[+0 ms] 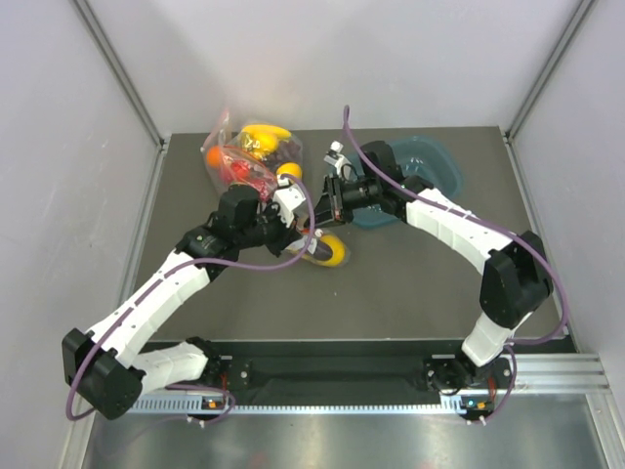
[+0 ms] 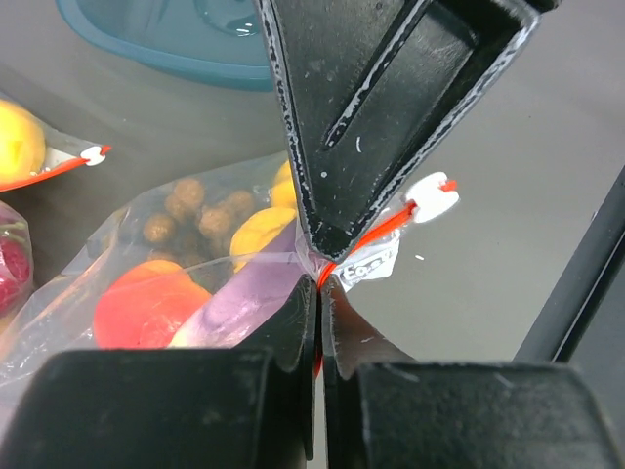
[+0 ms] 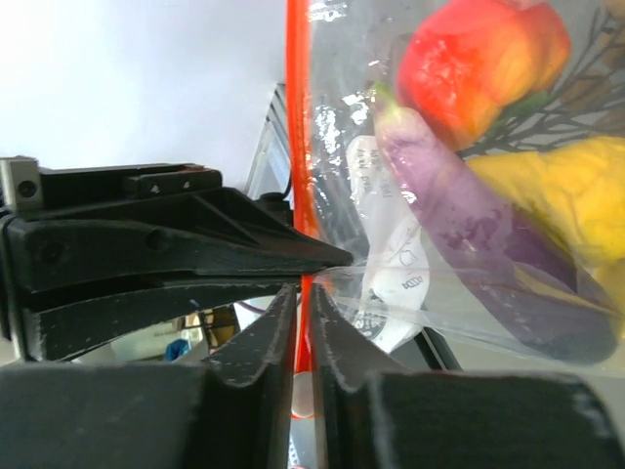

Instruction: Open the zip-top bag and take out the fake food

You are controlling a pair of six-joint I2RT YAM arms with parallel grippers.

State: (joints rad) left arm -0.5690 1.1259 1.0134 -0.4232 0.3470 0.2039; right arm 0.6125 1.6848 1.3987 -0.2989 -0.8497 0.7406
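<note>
Pinching nearest you, the left gripper is clamped on the bag at its red strip; the right gripper is just opening at the same spot from opposite. The bag sits between them over the desk, food inside. If each holds both lips, pulling won't part the zip; thin film may slip or tear. Farther back, the other bag could snag.

Bright, even light; close foreground seemingly blurred
</note>
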